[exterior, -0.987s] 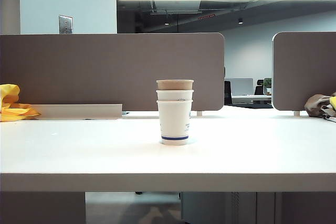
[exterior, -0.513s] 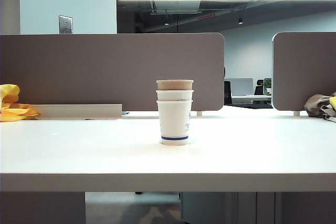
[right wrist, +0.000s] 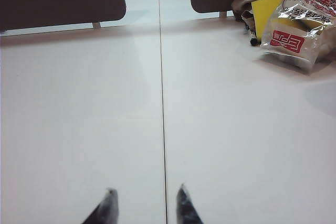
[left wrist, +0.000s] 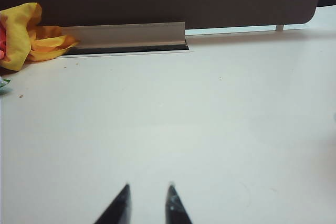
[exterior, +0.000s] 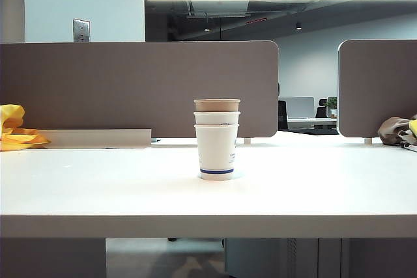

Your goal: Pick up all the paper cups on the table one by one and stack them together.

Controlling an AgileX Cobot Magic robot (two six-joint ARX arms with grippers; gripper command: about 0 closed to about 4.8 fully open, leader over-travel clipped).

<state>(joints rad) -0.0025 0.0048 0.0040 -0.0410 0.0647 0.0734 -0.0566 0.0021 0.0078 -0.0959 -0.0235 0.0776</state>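
Note:
The paper cups stand nested in one upright stack at the middle of the white table: a white cup with a blue band at the bottom, a second white rim above it, and the kraft-brown rim on top. Neither arm appears in the exterior view. In the left wrist view my left gripper hangs open over bare tabletop with nothing between its tips. My right gripper is open too, over the seam between two desk tops, holding nothing. No cup shows in either wrist view.
Grey-brown partition panels close off the back of the table. A yellow cloth lies at the far left beside a grey cable tray. Snack bags and a yellow card sit at the far right.

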